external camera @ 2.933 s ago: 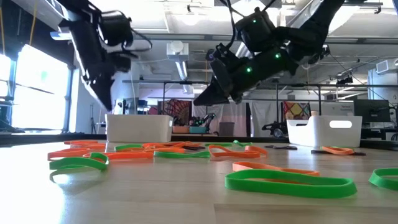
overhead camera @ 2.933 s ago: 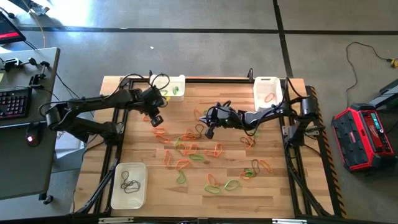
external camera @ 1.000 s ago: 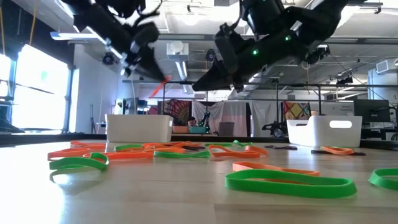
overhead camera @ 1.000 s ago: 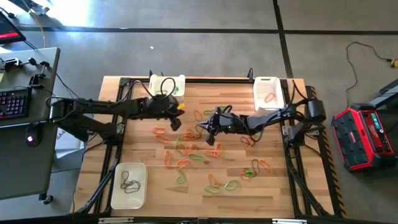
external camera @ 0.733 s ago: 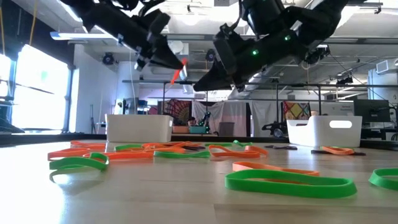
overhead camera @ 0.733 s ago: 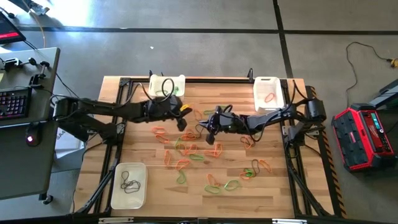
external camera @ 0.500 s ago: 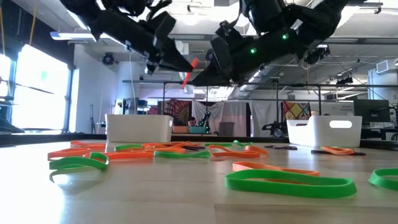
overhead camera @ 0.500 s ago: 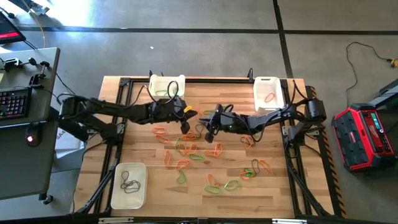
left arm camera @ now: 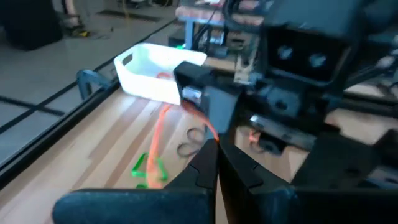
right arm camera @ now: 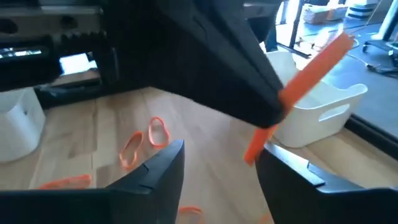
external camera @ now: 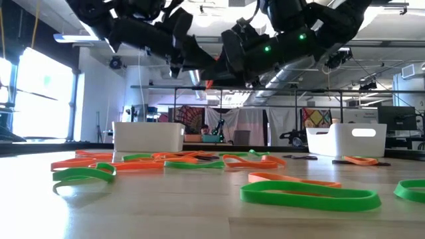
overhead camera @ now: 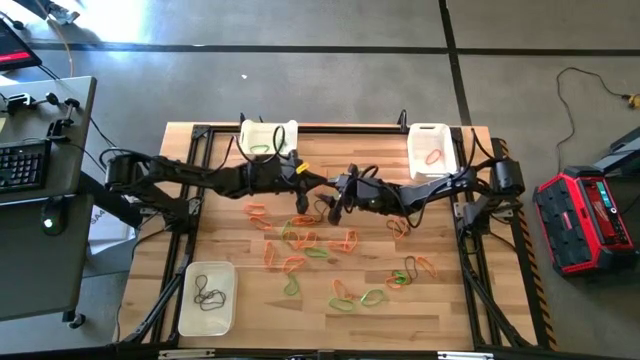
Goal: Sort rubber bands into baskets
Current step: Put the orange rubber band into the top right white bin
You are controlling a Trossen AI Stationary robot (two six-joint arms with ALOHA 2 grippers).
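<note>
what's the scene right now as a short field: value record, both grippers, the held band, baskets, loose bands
left gripper: shut on the orange band, above mid-table, tip to tip with the right gripper
right gripper: open, facing the left gripper's tip
orange band: pinched in the left gripper, hanging free
baskets: far-left basket holds green; far-right basket holds orange; near-left basket holds dark bands
loose bands: green, orange and dark loops scattered on the table

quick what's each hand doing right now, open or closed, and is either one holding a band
Left hand: closed, pinching an orange rubber band above mid-table.
Right hand: open, empty, fingers either side of that band.
</note>
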